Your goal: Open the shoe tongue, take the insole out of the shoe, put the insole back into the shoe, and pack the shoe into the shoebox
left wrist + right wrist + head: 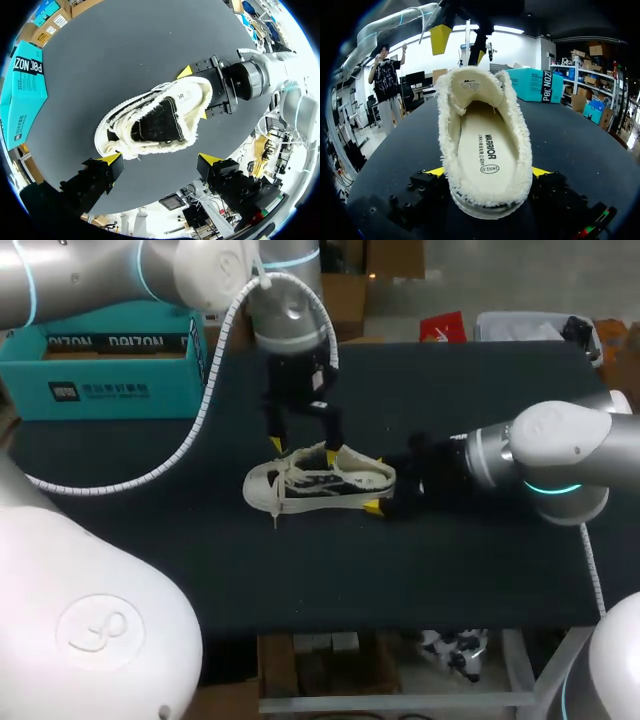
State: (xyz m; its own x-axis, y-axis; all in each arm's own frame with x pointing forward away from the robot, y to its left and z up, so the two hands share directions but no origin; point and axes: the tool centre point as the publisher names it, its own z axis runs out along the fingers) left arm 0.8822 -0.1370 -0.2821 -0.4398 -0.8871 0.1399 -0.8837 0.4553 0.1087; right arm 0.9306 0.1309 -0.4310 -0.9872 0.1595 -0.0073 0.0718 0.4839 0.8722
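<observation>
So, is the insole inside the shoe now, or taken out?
Inside. The right wrist view looks into the shoe from the heel end, and the insole lies flat on its bottom.

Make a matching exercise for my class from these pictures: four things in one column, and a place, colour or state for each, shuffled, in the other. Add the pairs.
Things
1. shoe
2. shoebox
3. left gripper
4. right gripper

Descriptions
A. teal, at the far left corner of the table
B. open, above the shoe
C. white, in the middle of the table
D. open, at the heel of the shoe

Pairs: 1-C, 2-A, 3-B, 4-D
</observation>
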